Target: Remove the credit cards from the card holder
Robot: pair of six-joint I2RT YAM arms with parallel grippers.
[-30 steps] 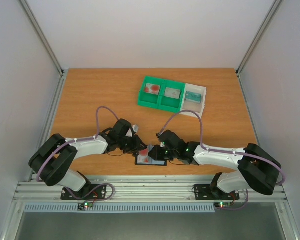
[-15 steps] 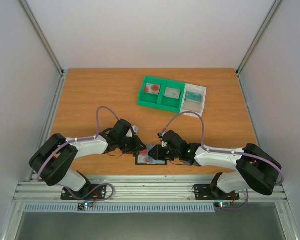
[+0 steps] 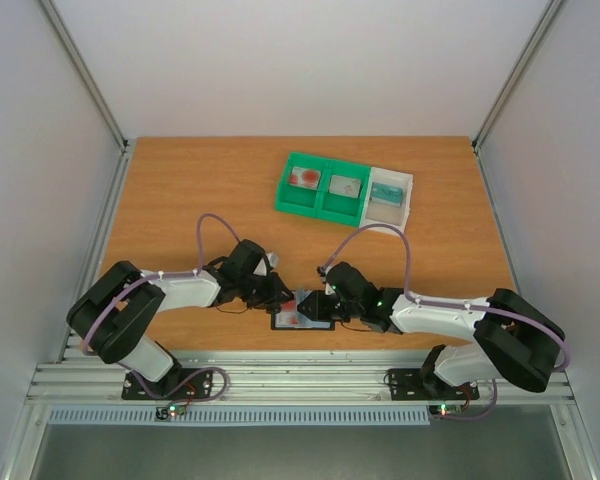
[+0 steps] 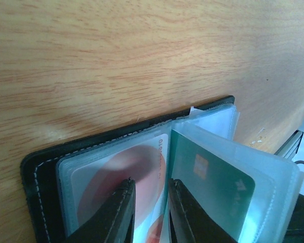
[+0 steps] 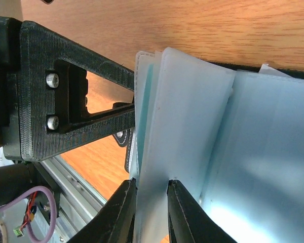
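The black card holder (image 3: 302,316) lies open at the table's near edge between both grippers. In the left wrist view its black stitched cover (image 4: 45,167) holds clear sleeves. A whitish card with red marks (image 4: 109,177) lies in the flat sleeve. A teal card (image 4: 213,185) sits in a raised sleeve to its right. My left gripper (image 4: 148,191) (image 3: 280,297) has its jaws narrowly apart, astride the whitish card's right edge. My right gripper (image 5: 152,191) (image 3: 322,303) is slightly open around an upright clear sleeve leaf (image 5: 185,116) of the holder.
A green compartment tray (image 3: 283,192) stands at the back middle with a reddish card (image 3: 304,178) and a greyish card (image 3: 345,185) in it. A white tray (image 3: 408,205) beside it holds a teal card (image 3: 385,191). The metal rail (image 3: 300,380) runs just in front of the holder.
The right gripper has opened slightly at the card holder. The left arm's elbow has shifted a little right. The holder stays in place.
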